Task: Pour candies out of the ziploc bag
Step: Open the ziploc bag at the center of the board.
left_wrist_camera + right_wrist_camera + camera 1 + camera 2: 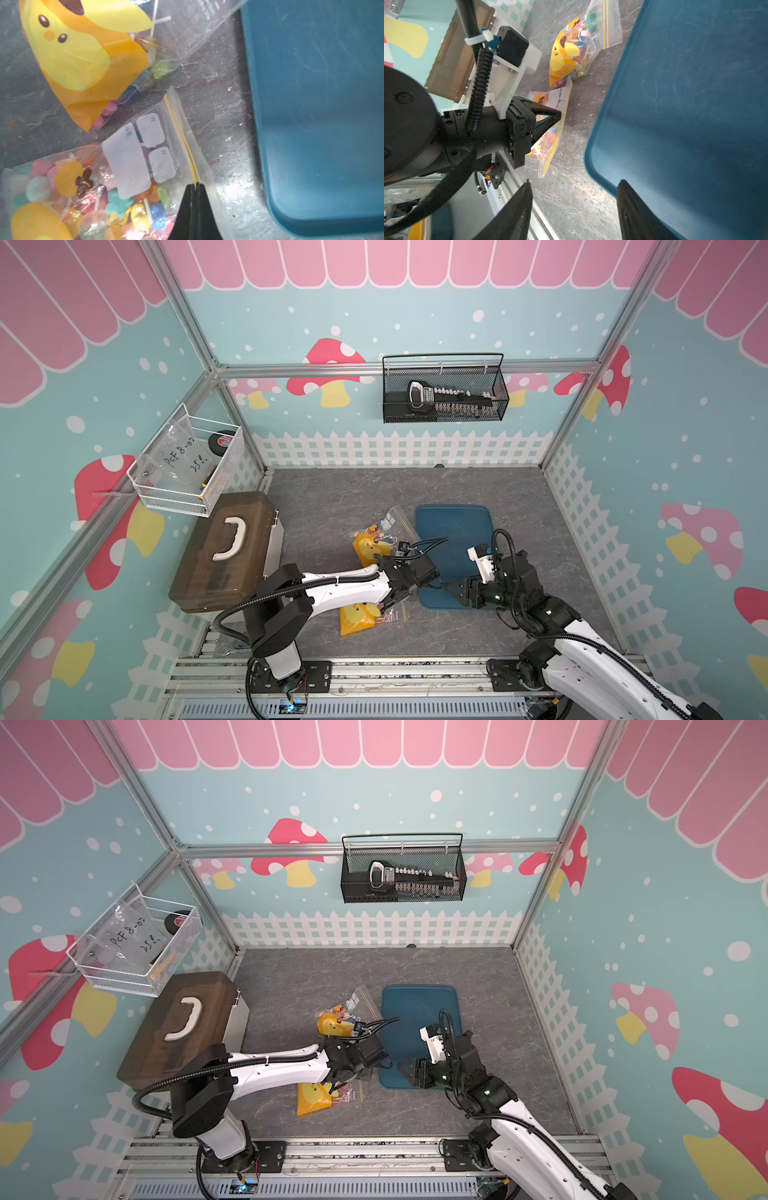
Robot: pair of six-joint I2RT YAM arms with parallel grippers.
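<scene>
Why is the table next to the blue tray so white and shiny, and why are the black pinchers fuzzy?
Left wrist view: light glares off the grey table beside the tray; the left gripper, pinching a candy bag, is too close to focus. Right wrist view: the right gripper blurs likewise.

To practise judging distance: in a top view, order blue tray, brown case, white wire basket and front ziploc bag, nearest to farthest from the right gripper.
1. blue tray, under the right gripper
2. front ziploc bag, just left
3. brown case, far left
4. white wire basket, left wall
</scene>
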